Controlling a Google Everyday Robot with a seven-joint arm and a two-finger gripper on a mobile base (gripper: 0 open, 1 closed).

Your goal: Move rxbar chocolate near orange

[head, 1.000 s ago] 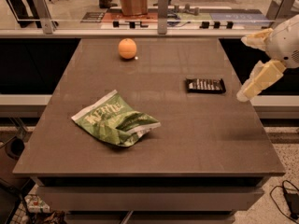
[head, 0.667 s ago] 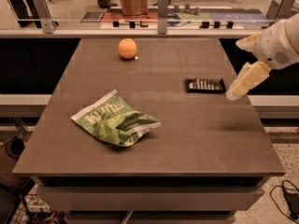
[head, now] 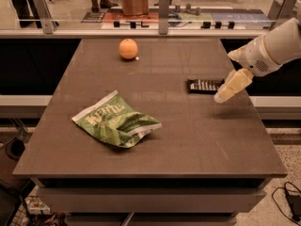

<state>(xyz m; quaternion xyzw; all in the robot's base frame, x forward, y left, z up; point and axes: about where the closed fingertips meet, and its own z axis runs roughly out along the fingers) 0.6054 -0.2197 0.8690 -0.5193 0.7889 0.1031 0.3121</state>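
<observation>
Hanging over the right side of the tabletop, the pincer slants down and to the left from a white arm that comes in from the right edge of the view. Its pale tip sits just at the right end of the rxbar chocolate, and whether the two touch cannot be told. The pincer is wide open, though it appears as one cream-coloured shape. A soft shadow lies on the tabletop a little nearer the camera than the tip.

The rxbar chocolate lies flat on the right half of the tabletop, long side running left to right, its black wrapper showing pale lettering. Nearly all of it lies to the left of the pincer.

The orange rests near the far edge, left of centre, well apart from the bar and from the pincer. A crumpled green chip bag lies on the near left part of the tabletop, apart from both the bar and the orange
</observation>
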